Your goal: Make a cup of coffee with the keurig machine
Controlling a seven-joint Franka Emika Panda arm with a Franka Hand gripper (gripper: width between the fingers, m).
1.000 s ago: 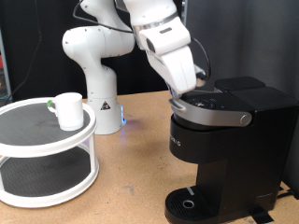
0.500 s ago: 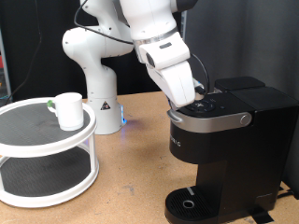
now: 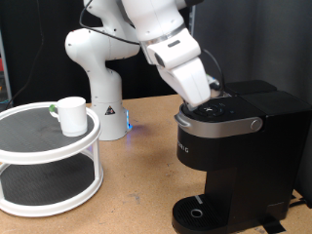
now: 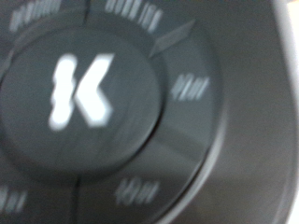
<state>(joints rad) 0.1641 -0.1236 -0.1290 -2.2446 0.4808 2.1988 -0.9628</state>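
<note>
The black keurig machine stands at the exterior view's right, its silver-grey lid handle down. My gripper is pressed down on the machine's top control panel; its fingers are hidden against the panel. The wrist view is filled by the blurred round control panel with a white K button and smaller buttons around it. The white cup stands on the top tier of a round white shelf at the exterior view's left, far from the gripper. The machine's round drip base holds nothing.
A tiny green bit is on the handle of the cup on the shelf. The white robot base stands behind on the wooden table. A dark curtain hangs at the back.
My arm has shifted slightly to the exterior view's right over the control panel, staying low on the machine's top. The cup and machine have not moved.
</note>
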